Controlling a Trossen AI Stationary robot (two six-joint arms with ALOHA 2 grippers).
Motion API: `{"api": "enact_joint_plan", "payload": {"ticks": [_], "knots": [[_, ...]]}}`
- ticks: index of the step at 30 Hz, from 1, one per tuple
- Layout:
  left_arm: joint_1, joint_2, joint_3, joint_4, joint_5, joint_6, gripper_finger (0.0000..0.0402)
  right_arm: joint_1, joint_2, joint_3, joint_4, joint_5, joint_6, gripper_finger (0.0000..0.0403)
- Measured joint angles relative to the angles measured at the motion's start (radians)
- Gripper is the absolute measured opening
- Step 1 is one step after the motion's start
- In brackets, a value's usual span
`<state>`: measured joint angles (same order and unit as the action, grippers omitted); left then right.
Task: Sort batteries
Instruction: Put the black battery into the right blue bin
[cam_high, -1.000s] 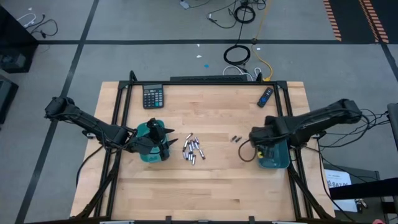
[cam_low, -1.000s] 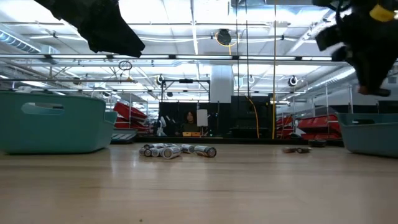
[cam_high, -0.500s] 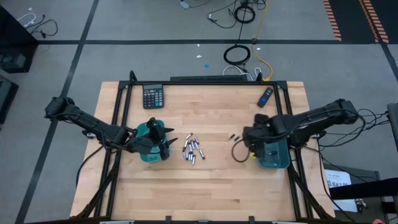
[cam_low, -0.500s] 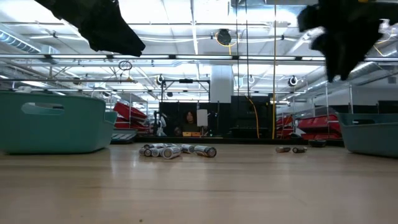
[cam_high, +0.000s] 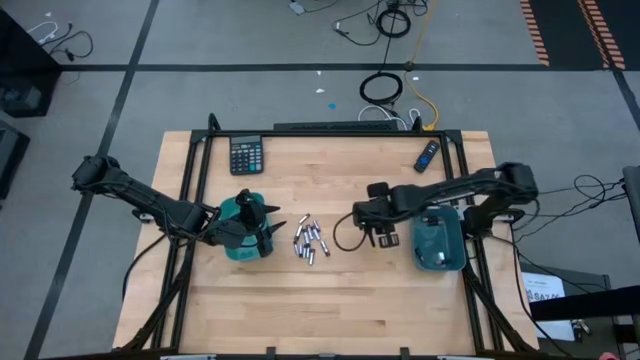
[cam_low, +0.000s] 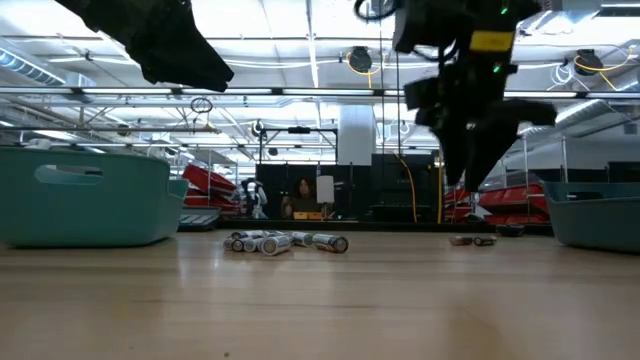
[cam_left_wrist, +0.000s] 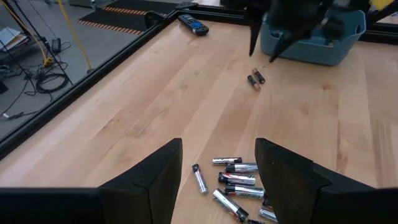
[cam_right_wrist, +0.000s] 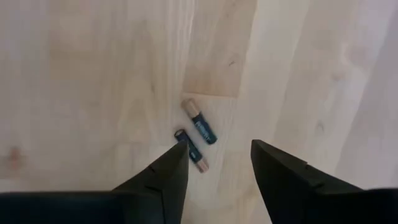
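Note:
A pile of silvery batteries (cam_high: 308, 241) lies on the wood near the table's middle and also shows in the low view (cam_low: 285, 241). Two dark blue batteries with copper ends (cam_right_wrist: 198, 138) lie side by side to the right of the pile. My right gripper (cam_right_wrist: 214, 171) hangs open above them, pointing down, clear of the wood (cam_low: 468, 180). My left gripper (cam_left_wrist: 217, 171) stands open above the left teal tray (cam_high: 243, 240), aimed toward the pile, with nothing between its fingers.
The right teal tray (cam_high: 440, 245) stands at the table's right side, just beyond my right arm. A black calculator (cam_high: 246, 155) lies at the far left and a dark blue remote-like stick (cam_high: 427, 155) at the far right. Bare wood stretches along the near edge.
My right gripper has left the right teal tray and swung toward the table's left, sinking a little and rolling about its own line. It now hangs over the two dark batteries. The batteries and my left arm have kept still.

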<state>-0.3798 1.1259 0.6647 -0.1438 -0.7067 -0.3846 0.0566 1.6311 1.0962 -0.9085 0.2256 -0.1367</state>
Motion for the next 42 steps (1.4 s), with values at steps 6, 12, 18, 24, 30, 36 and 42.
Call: {"api": "enact_joint_plan", "payload": {"ticks": [6,12,18,24,30,36,42], "knots": [[0.0,0.0,0.0,-0.007,0.0,0.0,0.0214,-0.047,0.078,0.0,0.03,-0.051,-0.057,0.0166],[0.0,0.0,0.0,-0.023,0.0,0.002,0.0214,-0.064,0.146,0.0,0.037,-0.094,-0.093,0.0166],[0.0,0.0,0.0,-0.033,0.0,0.006,0.0214,-0.065,0.188,0.0,0.088,-0.093,-0.118,0.0166],[0.0,0.0,0.0,-0.034,0.0,0.007,0.0214,-0.084,0.214,-0.003,0.097,-0.105,-0.13,0.0163],[0.0,0.0,0.0,-0.044,0.0,0.006,0.0214,-0.087,0.217,-0.007,0.106,-0.119,-0.163,0.0061],[0.0,0.0,0.0,-0.049,0.0,0.005,0.0214,-0.072,0.207,-0.002,0.143,-0.078,-0.173,0.001],[0.0,0.0,0.0,-0.061,0.0,-0.003,0.0214,-0.012,0.042,0.065,-0.04,0.023,-0.037,0.0003]]}}
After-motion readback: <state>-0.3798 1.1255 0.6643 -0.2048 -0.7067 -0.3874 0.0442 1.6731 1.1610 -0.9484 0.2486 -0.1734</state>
